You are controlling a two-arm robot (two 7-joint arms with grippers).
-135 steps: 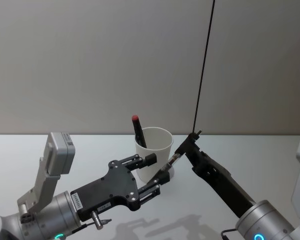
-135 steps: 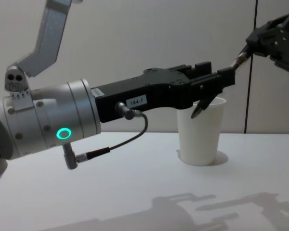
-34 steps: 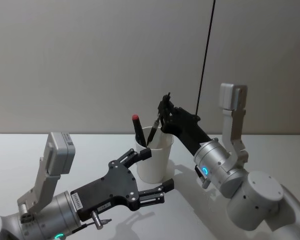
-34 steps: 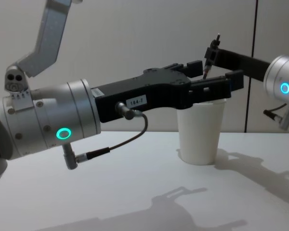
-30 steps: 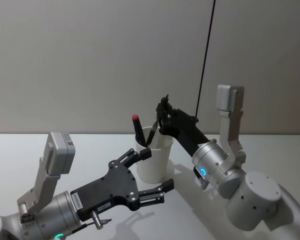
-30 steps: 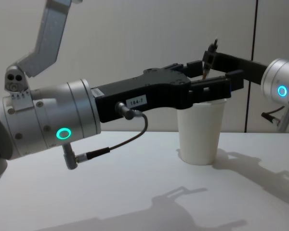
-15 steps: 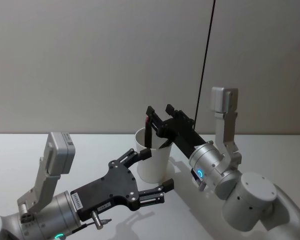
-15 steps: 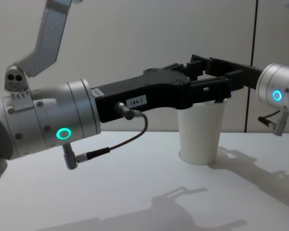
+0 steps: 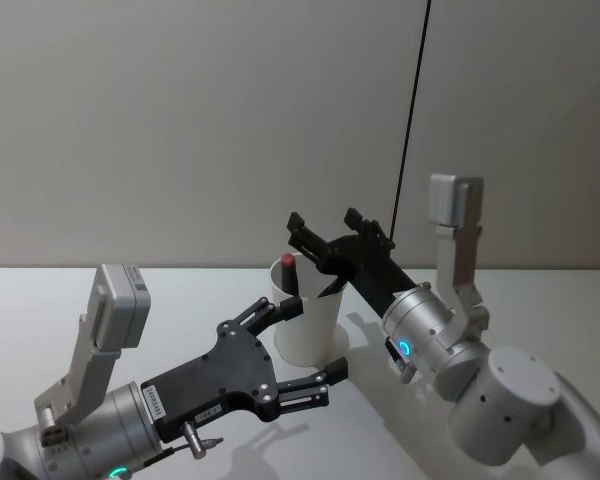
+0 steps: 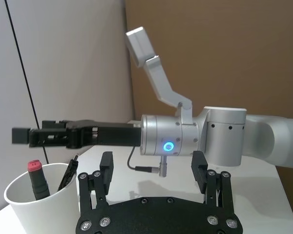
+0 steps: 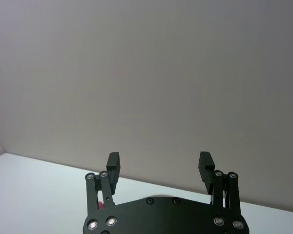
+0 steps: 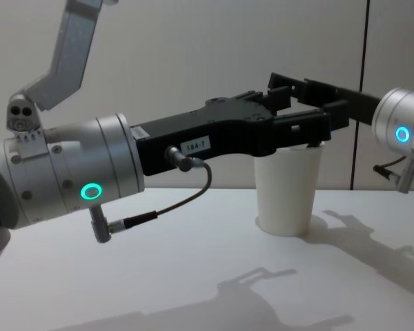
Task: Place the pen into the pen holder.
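Observation:
The pen holder (image 9: 302, 325), a white paper cup, stands on the table. The black pen (image 10: 68, 173) leans inside it against the rim, beside a red-capped marker (image 10: 34, 170). In the head view the pen (image 9: 331, 287) shows as a dark sliver just inside the rim. My right gripper (image 9: 326, 222) hovers open just above the cup with nothing between its fingers. It is also in the right wrist view (image 11: 159, 163) and the chest view (image 12: 280, 84). My left gripper (image 9: 317, 336) is open, its fingers beside the cup on the near side, also in the chest view (image 12: 309, 110).
The white table (image 9: 540, 300) runs flat around the cup. A grey wall with a thin dark vertical line (image 9: 410, 130) stands behind. Both arm bodies crowd the near side of the table.
One second ago my right gripper was shut on the pen over the cup. It has opened, the pen now rests inside the cup, and the gripper has lifted slightly. The left arm has not moved.

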